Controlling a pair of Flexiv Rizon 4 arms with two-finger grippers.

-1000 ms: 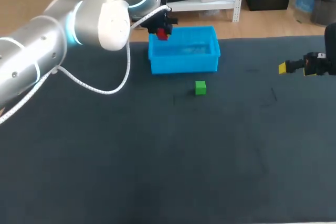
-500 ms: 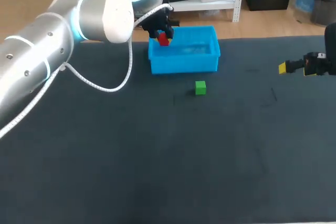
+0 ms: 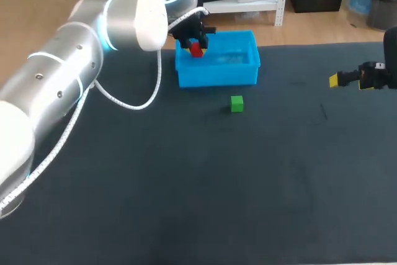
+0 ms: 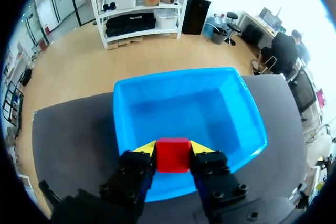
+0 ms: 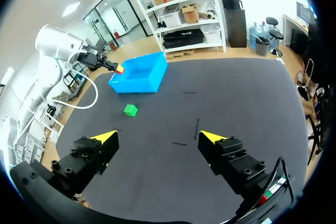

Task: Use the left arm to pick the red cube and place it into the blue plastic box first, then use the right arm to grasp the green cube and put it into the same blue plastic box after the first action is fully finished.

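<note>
My left gripper (image 3: 196, 44) is shut on the red cube (image 3: 197, 49) and holds it above the left end of the blue plastic box (image 3: 248, 72). In the left wrist view the red cube (image 4: 173, 155) sits between the yellow tips of the gripper (image 4: 174, 149), over the near wall of the blue box (image 4: 126, 114). The green cube (image 3: 236, 103) lies on the table just in front of the box. My right gripper (image 3: 347, 79) hovers open at the far right; from its wrist view the right gripper (image 5: 157, 137) holds nothing, with the green cube (image 5: 130, 110) and the box (image 5: 144, 80) far ahead.
The dark table mat (image 3: 198, 184) stretches wide in front of the box and the green cube. Faint scratch marks (image 5: 197, 128) show on the mat ahead of my right gripper.
My left arm has carried the red cube a little to the right and down, from the box's back-left corner to over its inside. The right arm and green cube have stayed put.
</note>
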